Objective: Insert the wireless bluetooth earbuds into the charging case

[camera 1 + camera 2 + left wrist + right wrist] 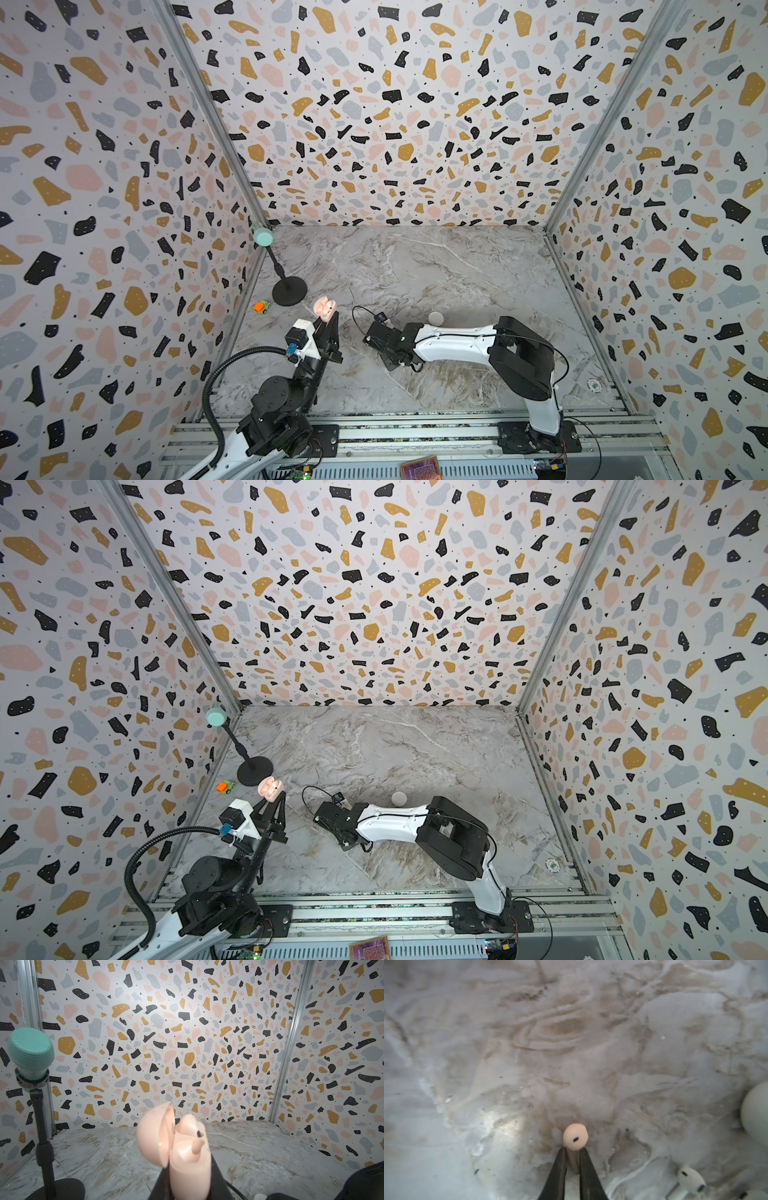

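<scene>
Just beside the base of the black stand [289, 291], both top views show the pink charging case [324, 308] open and clamped in the left gripper [327, 321]. The right arm bends down to the marble table [415, 266], well apart from that stand. From the left wrist, the case's lid swings toward the stand, and one seated earbud [188, 1126] rests in the case. From the right wrist, the right gripper [572, 1152] pinches the stem of a pink earbud [575, 1136]; a white earbud [691, 1180] lies near.
</scene>
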Controlling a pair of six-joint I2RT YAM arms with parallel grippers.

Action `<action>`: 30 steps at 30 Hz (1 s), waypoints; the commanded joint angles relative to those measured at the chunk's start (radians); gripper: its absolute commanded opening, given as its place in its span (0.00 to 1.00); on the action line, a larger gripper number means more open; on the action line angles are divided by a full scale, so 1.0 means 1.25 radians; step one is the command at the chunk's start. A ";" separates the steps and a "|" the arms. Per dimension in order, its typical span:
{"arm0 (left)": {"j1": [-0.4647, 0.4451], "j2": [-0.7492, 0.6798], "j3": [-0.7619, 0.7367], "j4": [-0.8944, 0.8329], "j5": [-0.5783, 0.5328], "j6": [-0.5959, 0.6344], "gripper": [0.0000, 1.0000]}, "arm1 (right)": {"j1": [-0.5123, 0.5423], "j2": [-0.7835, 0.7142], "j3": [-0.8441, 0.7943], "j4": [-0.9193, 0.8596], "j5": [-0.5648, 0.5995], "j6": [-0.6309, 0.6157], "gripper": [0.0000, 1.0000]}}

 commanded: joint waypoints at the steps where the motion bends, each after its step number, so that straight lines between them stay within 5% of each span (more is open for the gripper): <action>1: 0.005 -0.002 -0.005 0.043 0.008 0.001 0.00 | -0.004 -0.029 0.015 -0.080 0.064 0.041 0.16; 13: 0.005 -0.001 -0.005 0.043 0.011 0.002 0.00 | -0.003 -0.070 -0.020 -0.008 -0.052 0.016 0.42; 23: 0.004 -0.003 -0.005 0.043 0.010 0.001 0.00 | -0.118 -0.214 -0.169 0.168 -0.294 0.034 0.40; 30: 0.005 -0.003 -0.004 0.040 0.011 0.001 0.00 | -0.169 -0.192 -0.184 0.192 -0.371 0.055 0.34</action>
